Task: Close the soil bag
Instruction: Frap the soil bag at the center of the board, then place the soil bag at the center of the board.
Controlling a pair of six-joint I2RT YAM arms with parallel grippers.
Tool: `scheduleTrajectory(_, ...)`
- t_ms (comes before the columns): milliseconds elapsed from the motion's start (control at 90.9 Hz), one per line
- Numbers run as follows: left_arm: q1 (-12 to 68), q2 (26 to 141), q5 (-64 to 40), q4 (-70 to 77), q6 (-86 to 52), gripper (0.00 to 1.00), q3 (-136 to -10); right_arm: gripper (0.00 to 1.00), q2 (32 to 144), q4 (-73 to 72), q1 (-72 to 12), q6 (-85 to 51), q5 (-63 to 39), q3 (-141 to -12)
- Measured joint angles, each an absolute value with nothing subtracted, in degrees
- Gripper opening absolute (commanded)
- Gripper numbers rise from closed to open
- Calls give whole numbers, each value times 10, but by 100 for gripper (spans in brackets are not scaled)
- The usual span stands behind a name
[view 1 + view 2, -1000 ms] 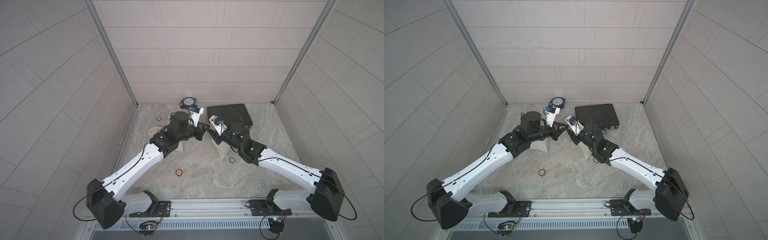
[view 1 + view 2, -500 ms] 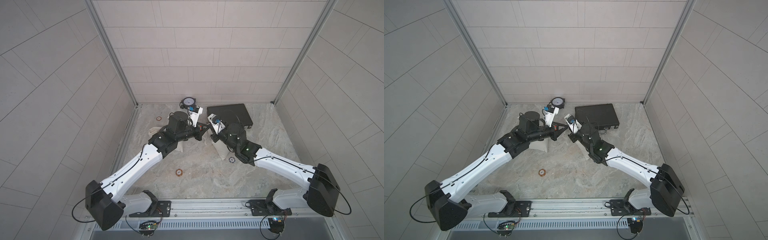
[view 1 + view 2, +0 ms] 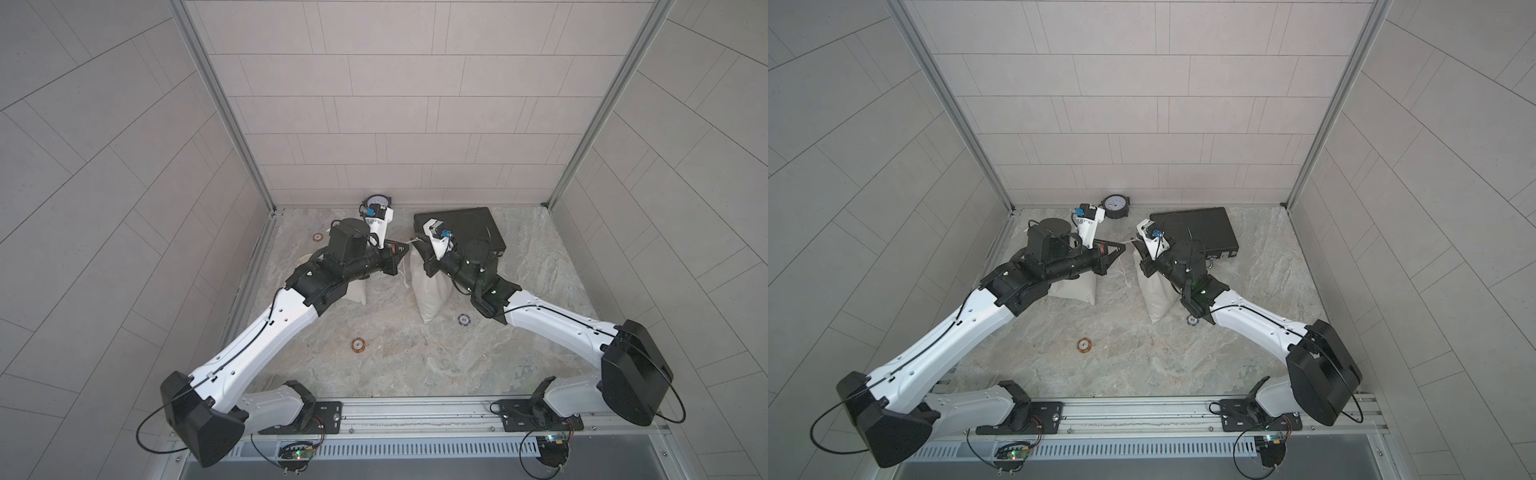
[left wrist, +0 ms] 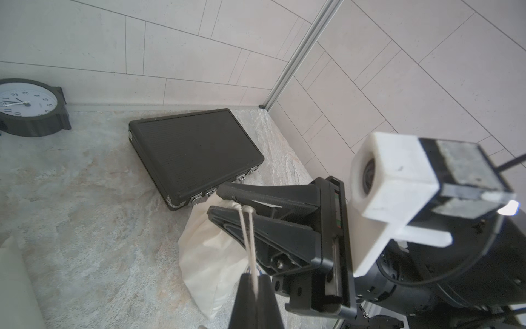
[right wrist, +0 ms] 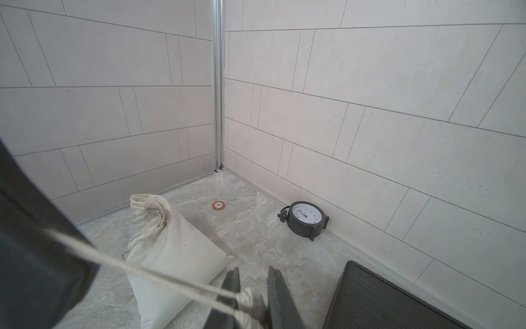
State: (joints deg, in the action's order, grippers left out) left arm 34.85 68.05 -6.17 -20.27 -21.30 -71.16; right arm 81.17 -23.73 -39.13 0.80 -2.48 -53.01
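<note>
The soil bag [image 3: 430, 291], a cream cloth sack, is seen in both top views standing on the marbled tabletop [image 3: 415, 365] near the middle. It is set just in front of a closed black case [image 3: 478, 220] and is partly covered by the right arm. Its gathered neck is clamped by the right gripper [image 4: 225, 203]. In the right wrist view the bunched cloth and the knotted cord are seen filling the narrow gap between the two fingers [image 5: 232, 284]. The drawstring [image 4: 247, 242] is drawn out of that neck as two taut strands and is pinched at its far end by the left gripper [image 4: 253, 280], whose jaws are fully clenched on it. The two grippers are held tip to tip, just apart, above the table. A second bag [image 3: 1077, 291], with its mouth cinched, is laid on the table under the left arm, apart from the soil bag. A round clock [image 3: 1115, 204] is lying face up near the back wall. An orange chip [image 3: 358, 344] is seen on the open front area, a second orange chip [image 3: 317, 237] near the left wall, and a blue chip [image 3: 464, 319] just beside the soil bag's base.
</note>
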Motion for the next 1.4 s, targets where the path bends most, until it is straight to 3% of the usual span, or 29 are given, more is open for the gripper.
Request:
scheduleTrajectory(209, 337, 667, -62, -215, -217, 0, -711, 11, 804, -218, -391, -1, -51, -543)
scheduleTrajectory(451, 289, 636, -112, -195, -243, 0, -668, 12, 762, -121, -389, -3, -97, -561)
scheduleTrajectory(594, 253, 603, -136, -165, -262, 0, -612, 32, 755, -76, -388, -5, -127, -571)
scheduleTrajectory(847, 148, 572, 51, -122, -289, 0, -489, 69, 776, 69, -293, -28, -9, -567)
scheduleTrajectory(891, 136, 582, 74, -119, -294, 8, -464, 74, 766, 77, -294, -27, -5, -563)
scheduleTrajectory(980, 117, 604, 121, -121, -301, 45, -429, 80, 726, 83, -286, -27, 5, -542)
scheduleTrajectory(1222, 58, 576, 227, -104, -292, 97, -392, 100, 636, 46, -126, -75, 88, -435)
scheduleTrajectory(1398, 31, 556, 305, -51, -260, 100, -309, 100, 636, -30, -21, -122, 135, -323)
